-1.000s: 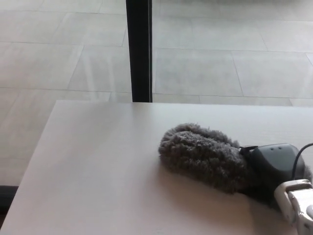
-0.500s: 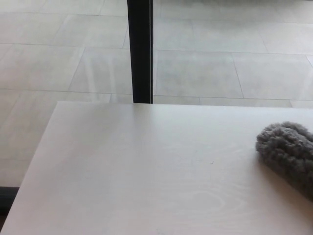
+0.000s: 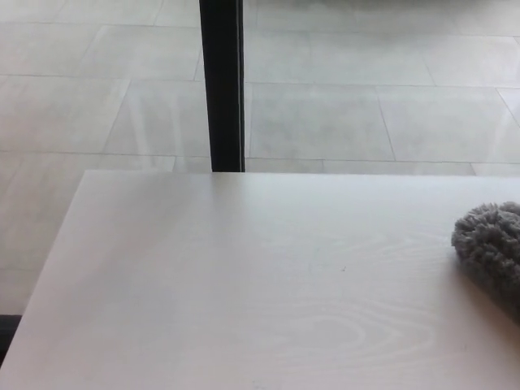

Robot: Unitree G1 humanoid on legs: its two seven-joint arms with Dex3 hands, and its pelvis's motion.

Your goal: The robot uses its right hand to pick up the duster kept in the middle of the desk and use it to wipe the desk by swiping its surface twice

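A grey fluffy duster lies on the pale wooden desk at the right edge of the head view. Only its rounded left end shows; the rest runs out of the picture. Neither of my hands shows in the picture, so what holds the duster is hidden.
A black vertical post stands just beyond the desk's far edge, left of centre. Behind it lies a light tiled floor. The desk's left edge runs diagonally down to the bottom left corner.
The duster has swept from the desk's middle to the far right edge. My right hand, seen on it a second ago, has gone out of the picture. The camera has shifted slightly.
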